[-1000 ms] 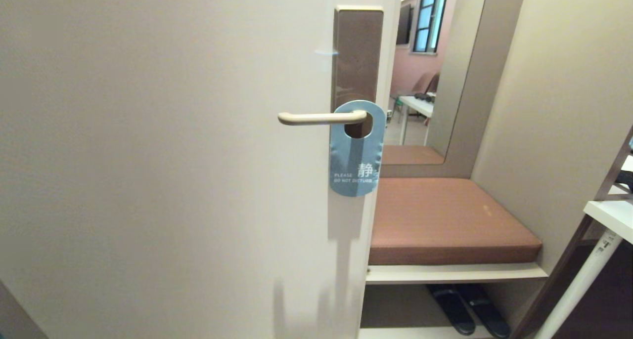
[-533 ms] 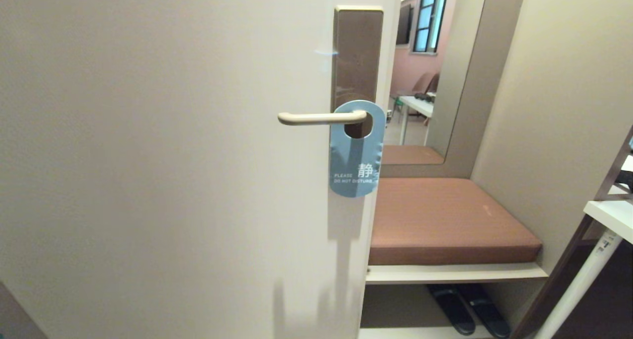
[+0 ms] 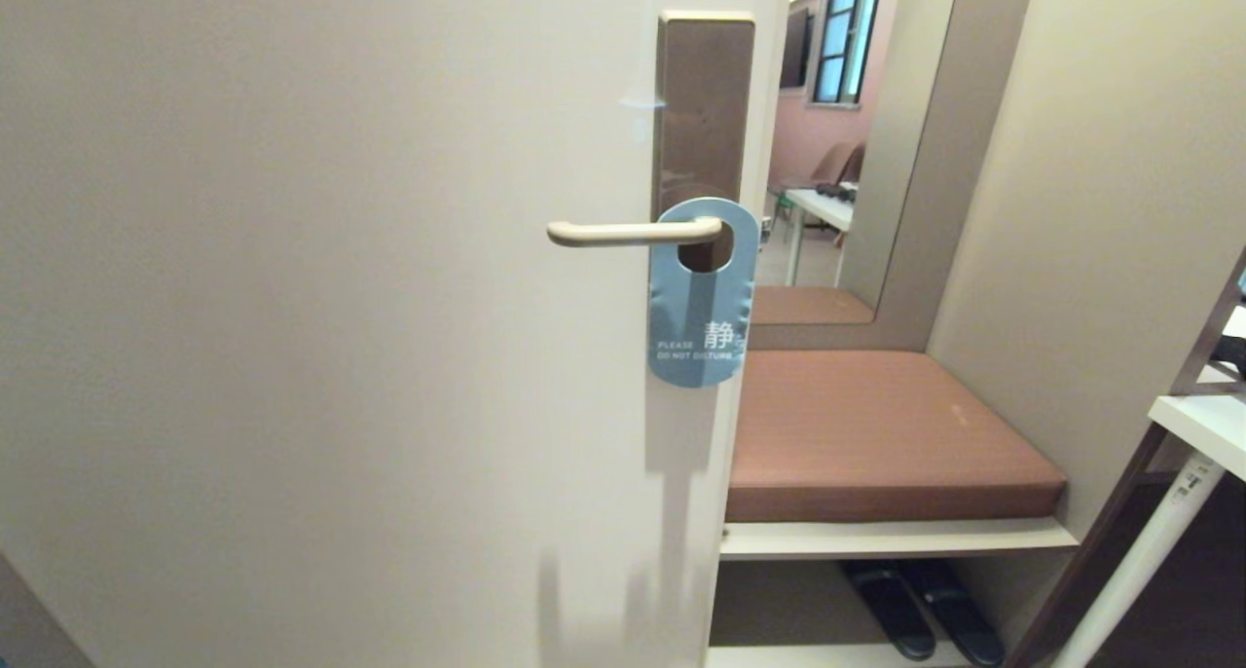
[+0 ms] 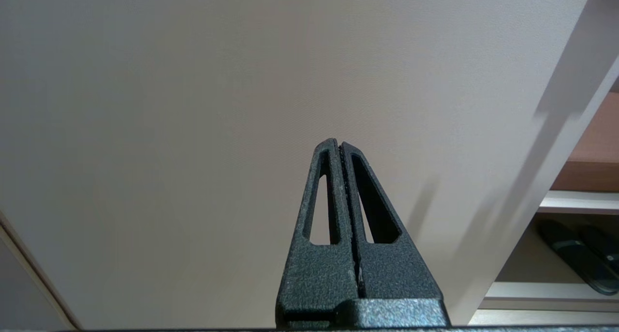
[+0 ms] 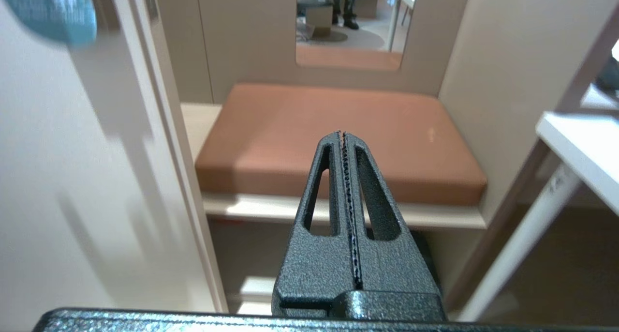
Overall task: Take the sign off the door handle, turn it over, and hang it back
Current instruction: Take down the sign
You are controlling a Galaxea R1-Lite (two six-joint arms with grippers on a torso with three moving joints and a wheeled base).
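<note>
You're seeing the flat, rounded blue sign (image 3: 702, 298) hanging by its round hole on the slim cream door handle (image 3: 628, 232). Your left claw (image 4: 337, 145) and right claw (image 5: 343, 137), both textured black, are sitting clenched and empty.

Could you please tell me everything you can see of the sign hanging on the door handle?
The sign is a flat, light blue oblong card with rounded ends and a round hole near its top. It hangs upright by that hole on the door handle, close to the lever's neck, in front of the brown plate. White "PLEASE DO NOT DISTURB" lettering and a Chinese character sit low on the face shown. Its lower end lies against the door near its edge. Neither gripper touches it.
</note>
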